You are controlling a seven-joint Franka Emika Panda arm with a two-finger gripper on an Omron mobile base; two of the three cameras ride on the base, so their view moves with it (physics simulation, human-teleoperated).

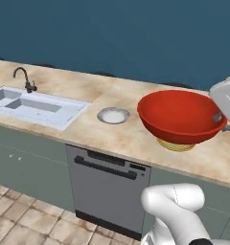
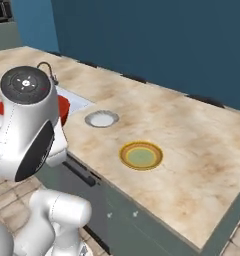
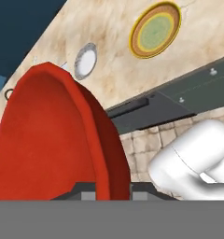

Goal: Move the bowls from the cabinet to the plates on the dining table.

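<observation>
Red bowl (image 1: 181, 116) held up in the air above the marble-patterned dining table (image 1: 131, 139), glossy, rim seen edge-on in the hand view with a finger tip on either side. Gripper (image 3: 113, 189) pinched nearly closed on that rim, bowl hanging from it. In the left base view, bowl in front of the yellowish plate (image 1: 176, 145), hiding most of it; in the right base view, bowl mostly behind the arm, a red sliver beside the white casing, and clearly off to the side of the plate, not above it. Yellowish plate lying flat on the table top, bare, greenish centre with yellow and brown rings. Greyish plate (image 1: 113, 115) flat on the table too, just beside the sink, well apart from the yellowish one, bare. Sink (image 1: 35, 106) pale, set into the top at the left, dark curved faucet (image 1: 24, 79) behind it. Grey dishwasher front (image 1: 107, 189) with a dark handle below the table edge, grey-green panels on either side. Tiled floor below. Dark blue wall behind. No writing or labels legible anywhere.
</observation>
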